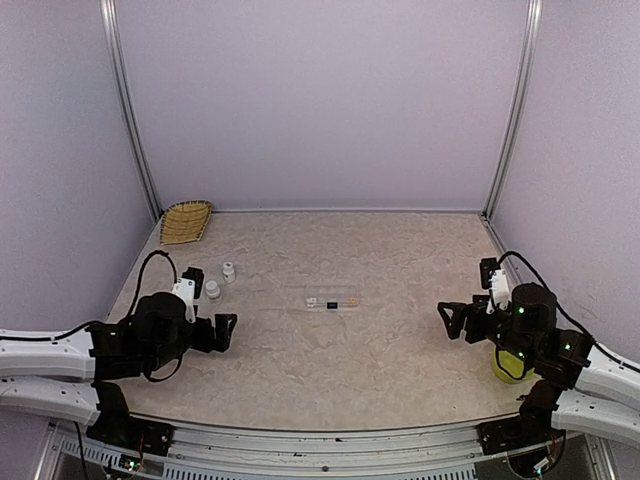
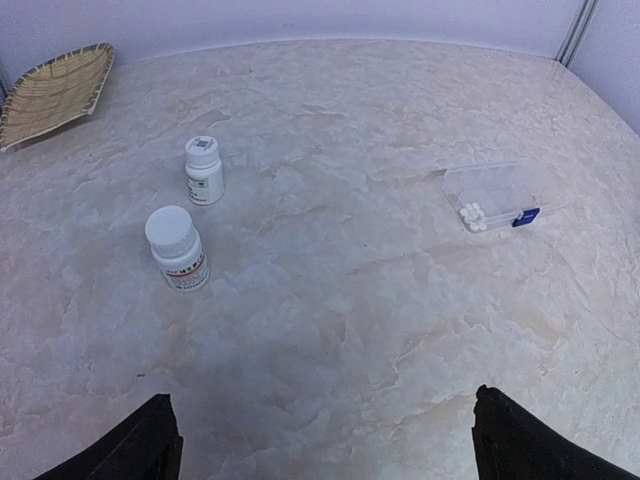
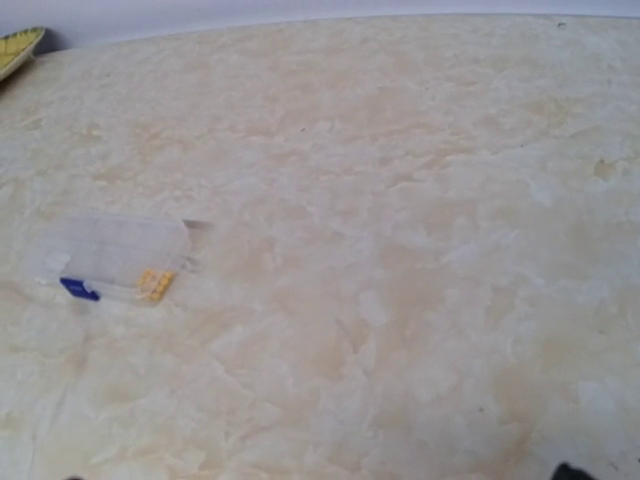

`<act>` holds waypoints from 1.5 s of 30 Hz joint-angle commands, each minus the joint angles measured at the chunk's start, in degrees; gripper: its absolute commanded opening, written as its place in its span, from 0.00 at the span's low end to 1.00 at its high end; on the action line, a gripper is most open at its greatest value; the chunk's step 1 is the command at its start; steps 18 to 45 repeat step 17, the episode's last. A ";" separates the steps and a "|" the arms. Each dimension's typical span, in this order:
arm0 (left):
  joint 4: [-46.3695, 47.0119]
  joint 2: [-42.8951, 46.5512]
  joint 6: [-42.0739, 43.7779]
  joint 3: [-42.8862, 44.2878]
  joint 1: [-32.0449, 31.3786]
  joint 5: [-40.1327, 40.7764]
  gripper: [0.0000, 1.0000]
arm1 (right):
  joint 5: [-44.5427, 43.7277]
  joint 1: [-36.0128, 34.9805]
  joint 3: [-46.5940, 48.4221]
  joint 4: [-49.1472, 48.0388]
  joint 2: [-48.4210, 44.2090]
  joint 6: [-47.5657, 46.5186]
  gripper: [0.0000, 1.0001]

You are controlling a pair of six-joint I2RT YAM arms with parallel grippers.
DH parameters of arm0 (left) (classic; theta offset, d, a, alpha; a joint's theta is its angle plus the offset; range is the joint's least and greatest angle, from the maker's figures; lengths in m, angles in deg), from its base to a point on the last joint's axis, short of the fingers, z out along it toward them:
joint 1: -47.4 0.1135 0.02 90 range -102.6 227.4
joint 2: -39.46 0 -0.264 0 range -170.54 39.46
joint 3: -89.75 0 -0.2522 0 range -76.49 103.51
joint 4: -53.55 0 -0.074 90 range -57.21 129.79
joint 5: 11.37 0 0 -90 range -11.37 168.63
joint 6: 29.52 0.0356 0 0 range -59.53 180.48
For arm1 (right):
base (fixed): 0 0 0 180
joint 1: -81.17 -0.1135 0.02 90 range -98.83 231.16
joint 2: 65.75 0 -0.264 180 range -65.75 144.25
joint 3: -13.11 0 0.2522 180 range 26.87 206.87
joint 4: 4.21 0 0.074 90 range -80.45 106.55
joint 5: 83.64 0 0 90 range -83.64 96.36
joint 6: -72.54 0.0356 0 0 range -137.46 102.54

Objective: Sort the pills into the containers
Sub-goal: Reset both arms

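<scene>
The clear organizer box point(image 1: 330, 299) lies flat at the table's middle. In the left wrist view the box point(image 2: 495, 196) holds pale pills point(image 2: 473, 217) in a near cell beside a blue latch point(image 2: 526, 216). In the right wrist view the box point(image 3: 110, 255) shows orange-yellow pills point(image 3: 154, 284) in an end cell. My left gripper point(image 1: 225, 332) is open and empty, left of the box, with its fingers point(image 2: 140, 445) far apart. My right gripper point(image 1: 450, 320) is open and empty, right of the box; only one fingertip point(image 3: 568, 471) shows.
Two small white bottles point(image 1: 228, 271) point(image 1: 212, 290) stand upright just beyond my left gripper, also seen in the left wrist view point(image 2: 204, 170) point(image 2: 176, 247). A woven basket point(image 1: 186, 221) sits at the back left corner. A yellow-green bowl point(image 1: 508, 365) lies under my right arm.
</scene>
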 commanded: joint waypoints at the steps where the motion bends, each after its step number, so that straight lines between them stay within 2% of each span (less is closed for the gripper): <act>1: 6.37 8.40 2.09 -4.96 -0.10 1.18 0.99 | 0.96 0.46 -1.63 -1.82 0.30 0.17 1.00; 6: 7.00 18.35 2.30 -9.35 0.08 0.83 0.99 | 0.65 0.46 -1.57 -2.12 0.95 -0.10 1.00; 10: 7.31 21.60 2.30 -10.73 0.17 0.50 0.99 | 0.39 0.46 -2.09 -2.63 0.49 -0.43 1.00; 17: 8.02 17.36 2.30 -9.64 0.22 0.39 0.99 | 0.35 0.46 -1.79 -2.46 0.91 -0.44 1.00; 45: 8.02 17.36 2.30 -9.64 0.22 0.39 0.99 | 0.35 0.46 -1.79 -2.46 0.91 -0.44 1.00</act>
